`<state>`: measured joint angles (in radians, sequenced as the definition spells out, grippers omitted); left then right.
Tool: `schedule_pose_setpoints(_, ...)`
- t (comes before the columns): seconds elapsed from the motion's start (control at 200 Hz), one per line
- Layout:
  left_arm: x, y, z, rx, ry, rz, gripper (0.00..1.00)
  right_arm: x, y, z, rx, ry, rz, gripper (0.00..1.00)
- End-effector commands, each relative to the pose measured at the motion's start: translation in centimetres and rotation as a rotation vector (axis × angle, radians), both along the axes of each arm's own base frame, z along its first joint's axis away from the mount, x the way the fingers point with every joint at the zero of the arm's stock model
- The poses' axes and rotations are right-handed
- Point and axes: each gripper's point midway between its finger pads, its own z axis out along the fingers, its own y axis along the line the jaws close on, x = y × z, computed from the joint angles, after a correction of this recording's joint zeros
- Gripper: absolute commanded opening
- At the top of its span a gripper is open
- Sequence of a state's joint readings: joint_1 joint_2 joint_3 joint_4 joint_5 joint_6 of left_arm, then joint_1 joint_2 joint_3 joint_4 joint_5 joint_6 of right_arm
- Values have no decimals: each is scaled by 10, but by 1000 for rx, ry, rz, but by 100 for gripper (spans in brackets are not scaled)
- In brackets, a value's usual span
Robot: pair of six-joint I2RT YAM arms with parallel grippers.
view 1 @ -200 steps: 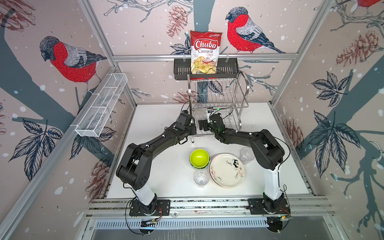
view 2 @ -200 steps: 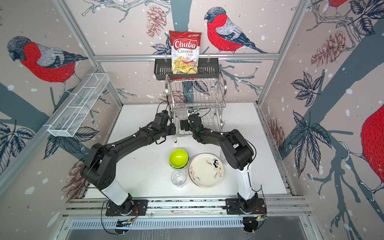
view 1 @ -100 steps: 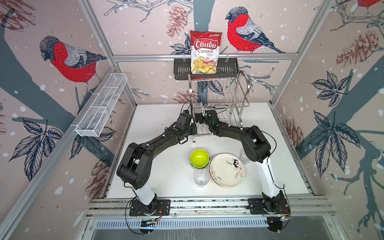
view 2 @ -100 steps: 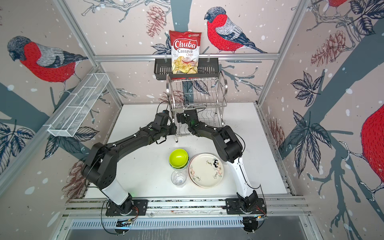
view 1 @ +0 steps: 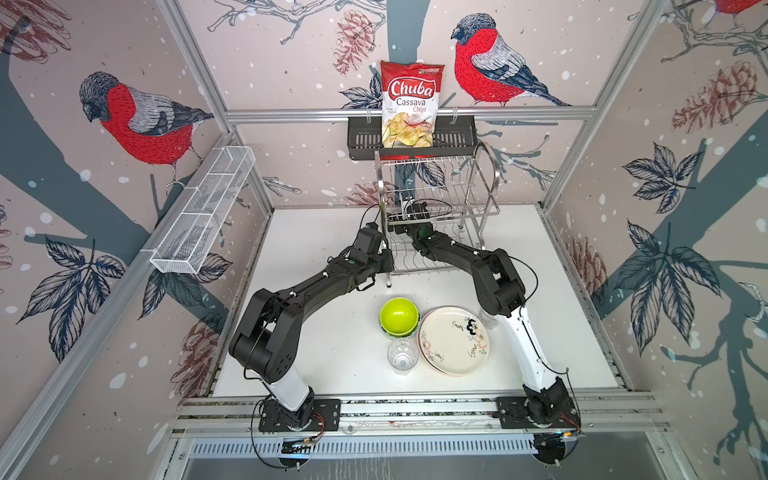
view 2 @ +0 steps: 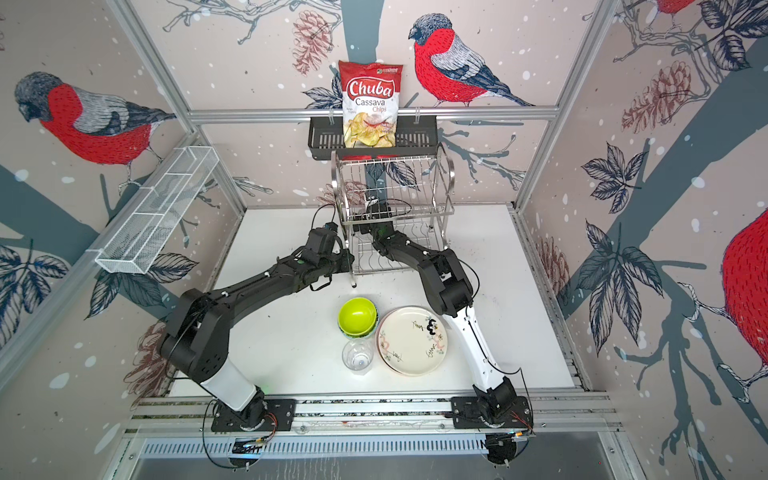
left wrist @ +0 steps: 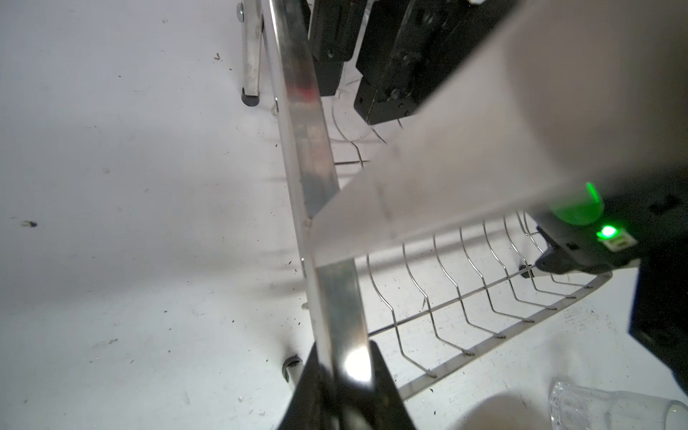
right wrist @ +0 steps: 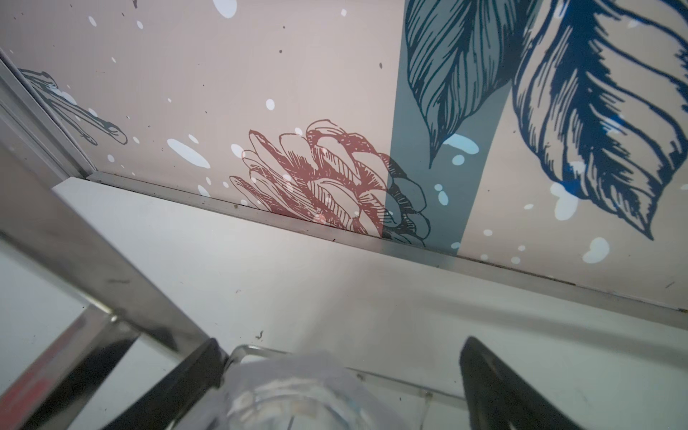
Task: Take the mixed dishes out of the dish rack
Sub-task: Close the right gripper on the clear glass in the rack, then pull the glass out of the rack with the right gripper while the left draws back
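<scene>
left claw [left wrist: 346,359] is pinching the dish rack [left wrist: 305,130] by its frame | right claw [right wrist: 340,344] is gaping around a clear tumbler [right wrist: 298,394] inside the rack (not yet squeezing it) | lime bowl [view 1: 399,314] is sitting on the worktop [view 1: 332,332]

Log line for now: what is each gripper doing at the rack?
left gripper: shut on frame of stainless-steel wire dish rack | right gripper: open, straddling clear glass tumbler in rack, not gripping
</scene>
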<state>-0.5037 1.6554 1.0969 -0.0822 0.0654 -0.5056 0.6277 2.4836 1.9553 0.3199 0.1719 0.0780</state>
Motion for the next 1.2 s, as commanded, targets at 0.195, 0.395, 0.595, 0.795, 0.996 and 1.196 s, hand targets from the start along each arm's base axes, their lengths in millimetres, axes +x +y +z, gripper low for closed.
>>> schedule_pose_setpoints(0.195,-6,-2,0,-15,21,-22,6,-8,-6,-15,-6,54,-10,100)
schedule_pose_setpoints(0.395,-6,-2,1,-15,22,-20,6,-6,-13,-17,-2,65,-19,92)
schedule_pose_setpoints(0.595,-6,-3,1,-15,25,-18,6,-8,-17,-17,1,83,-19,81)
schedule_pose_setpoints(0.795,-3,-3,-3,-24,41,-15,7,-25,-20,-11,17,116,11,49)
schedule_pose_setpoints(0.996,-2,0,-3,-27,40,-5,6,-47,-29,-4,71,153,22,32)
schedule_pose_setpoints(1.196,0,10,-1,-13,41,30,7,-72,-31,-6,160,241,65,33)
